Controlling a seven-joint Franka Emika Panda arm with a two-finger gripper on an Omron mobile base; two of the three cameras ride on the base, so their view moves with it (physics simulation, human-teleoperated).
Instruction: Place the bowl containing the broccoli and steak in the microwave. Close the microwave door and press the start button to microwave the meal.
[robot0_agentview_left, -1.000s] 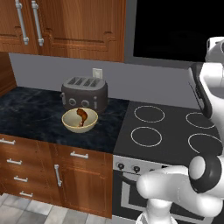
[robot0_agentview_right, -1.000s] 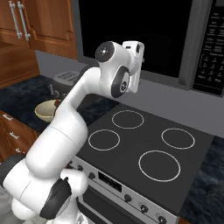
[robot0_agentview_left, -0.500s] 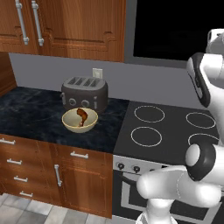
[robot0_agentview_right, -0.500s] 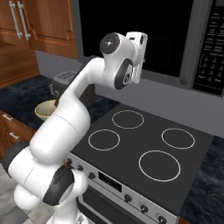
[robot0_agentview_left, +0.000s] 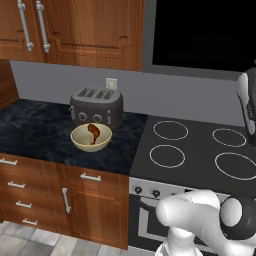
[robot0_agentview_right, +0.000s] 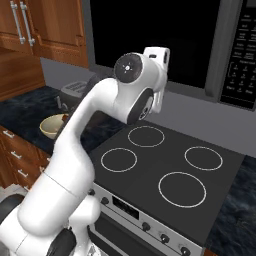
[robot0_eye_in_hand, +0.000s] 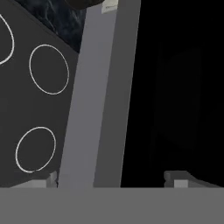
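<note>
microwave door (robot0_agentview_right: 155, 40) cut off above

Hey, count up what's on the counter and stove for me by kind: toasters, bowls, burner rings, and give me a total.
Toaster: 1
Bowl, tan, with a brown drumstick inside: 1
Burner rings on the stovetop: 4
Total: 6
</note>
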